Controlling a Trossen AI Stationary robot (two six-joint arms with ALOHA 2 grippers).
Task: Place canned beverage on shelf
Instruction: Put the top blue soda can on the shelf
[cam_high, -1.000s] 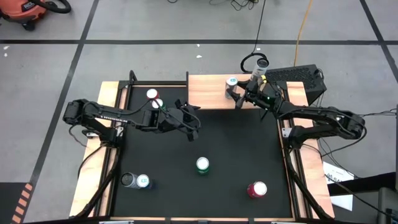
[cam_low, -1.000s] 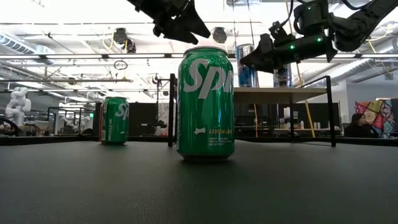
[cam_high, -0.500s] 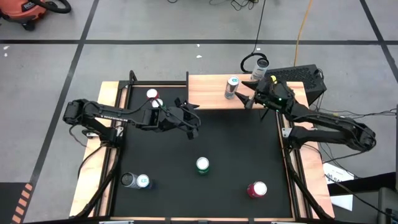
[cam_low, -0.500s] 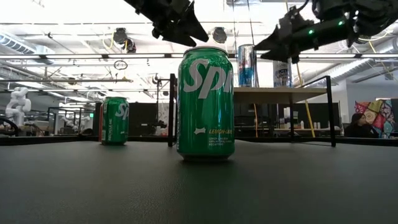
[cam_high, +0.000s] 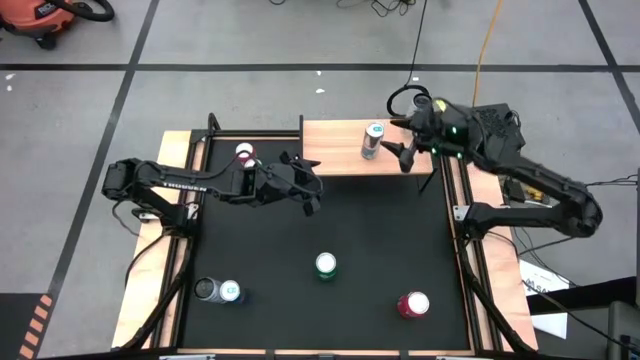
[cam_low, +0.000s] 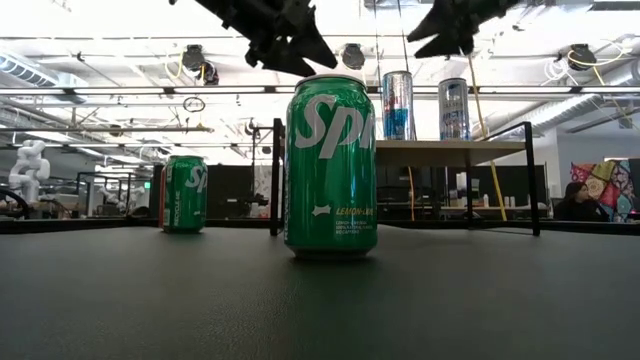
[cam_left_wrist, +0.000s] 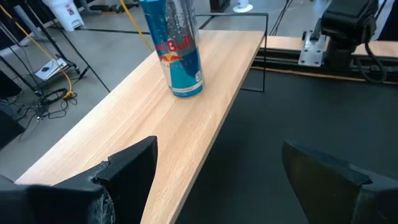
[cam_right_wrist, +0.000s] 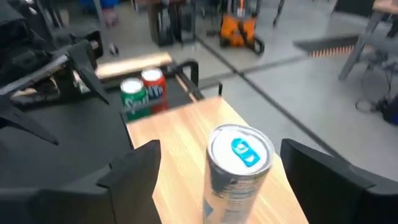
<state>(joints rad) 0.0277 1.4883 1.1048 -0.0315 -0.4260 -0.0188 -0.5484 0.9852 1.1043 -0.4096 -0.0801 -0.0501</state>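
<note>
Right gripper (cam_high: 404, 152) withdrawn; can (cam_high: 373, 139) upright on shelf (cam_high: 335, 150)

Glossy metal can (cam_left_wrist: 176, 46) on smooth light-wood shelf (cam_left_wrist: 155, 130); matt black mat (cam_high: 330, 230).

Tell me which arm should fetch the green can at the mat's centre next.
Probably left. The left end effector is open, empty, and hangs over the mat nearer the green can. The right end effector is open by the shelf, beside the blue can.

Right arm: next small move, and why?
Probably swing the right gripper toward the red can at the mat's near right. Its open fingers are clear of the blue can standing on the shelf, so that placement looks done.
</note>
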